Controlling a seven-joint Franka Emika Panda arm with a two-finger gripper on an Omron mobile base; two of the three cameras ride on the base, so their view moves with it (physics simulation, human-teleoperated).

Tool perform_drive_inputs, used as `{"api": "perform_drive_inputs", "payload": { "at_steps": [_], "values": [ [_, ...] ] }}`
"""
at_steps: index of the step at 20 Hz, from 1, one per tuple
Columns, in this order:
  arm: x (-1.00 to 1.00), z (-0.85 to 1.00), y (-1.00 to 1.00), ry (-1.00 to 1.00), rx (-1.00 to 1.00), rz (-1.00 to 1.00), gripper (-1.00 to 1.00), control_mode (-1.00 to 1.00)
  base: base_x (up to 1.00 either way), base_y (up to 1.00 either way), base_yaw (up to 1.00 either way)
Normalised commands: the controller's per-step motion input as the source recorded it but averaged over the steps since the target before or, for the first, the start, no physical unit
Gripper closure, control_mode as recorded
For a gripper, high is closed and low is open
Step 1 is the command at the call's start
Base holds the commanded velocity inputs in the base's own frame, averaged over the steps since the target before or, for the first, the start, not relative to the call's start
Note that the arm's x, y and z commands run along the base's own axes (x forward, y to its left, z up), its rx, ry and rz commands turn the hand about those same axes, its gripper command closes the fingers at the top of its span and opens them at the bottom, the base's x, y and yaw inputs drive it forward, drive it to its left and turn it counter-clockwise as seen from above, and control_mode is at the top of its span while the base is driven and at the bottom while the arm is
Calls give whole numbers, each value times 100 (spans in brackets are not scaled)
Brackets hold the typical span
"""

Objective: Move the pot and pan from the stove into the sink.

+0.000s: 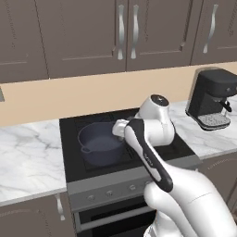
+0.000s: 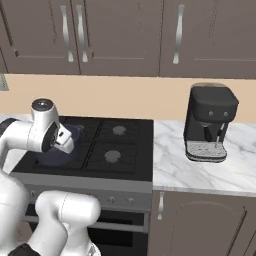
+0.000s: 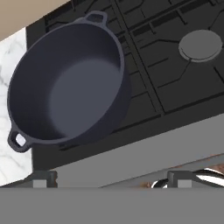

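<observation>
From my station, the arm's white links cover the right part of the pot point(image 1: 98, 144) in the left base view, and in the right base view they hide most of it, leaving a dark sliver below the wrist. The gripper's point(image 3: 109, 181) finger tips show at the bottom of the hand view as two small grey pads. Ahead of the gripper, the stove point(image 3: 175, 83) runs off the hand view's top and right edges, its far burners unseen.
</observation>
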Motion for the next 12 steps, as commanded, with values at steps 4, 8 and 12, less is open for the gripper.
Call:
{"api": "perform_drive_inputs", "payload": {
  "at_steps": [4,8,12],
  "values": [
    [42,-31,8,2,0,-4,-100,-100,0,0,0],
    [45,-31,8,3,0,-4,-100,-100,0,0,0],
    [45,-33,8,3,0,-4,-100,-100,0,0,0]
  ]
}}
